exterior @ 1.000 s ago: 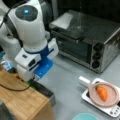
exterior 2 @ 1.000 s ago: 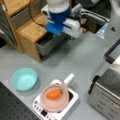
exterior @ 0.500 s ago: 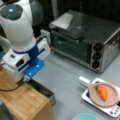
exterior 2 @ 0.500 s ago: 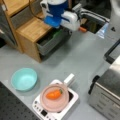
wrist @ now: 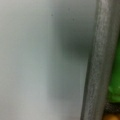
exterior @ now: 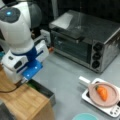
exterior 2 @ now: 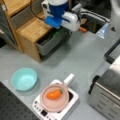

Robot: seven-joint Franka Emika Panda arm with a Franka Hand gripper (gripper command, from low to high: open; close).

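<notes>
No legible text, label, brand, number or sign found anywhere. Faint pale marks noticed beside the knobs of the toaster oven [exterior: 96, 57] in a front view, too blurred to read. Small dots seen along the front edge of the white cooker [exterior 2: 41, 111] in a front view, without any readable character. A glowing blue spot noted on the robot arm [exterior: 9, 13] in a front view, bearing no lettering. Nothing written made out on the wooden cabinet [exterior 2: 31, 28], nor on the teal bowl [exterior 2: 24, 79]. A grey surface, a grey drawer rim [wrist: 100, 62], a green item and an orange-yellow bit shown in the wrist view, unmarked.
</notes>
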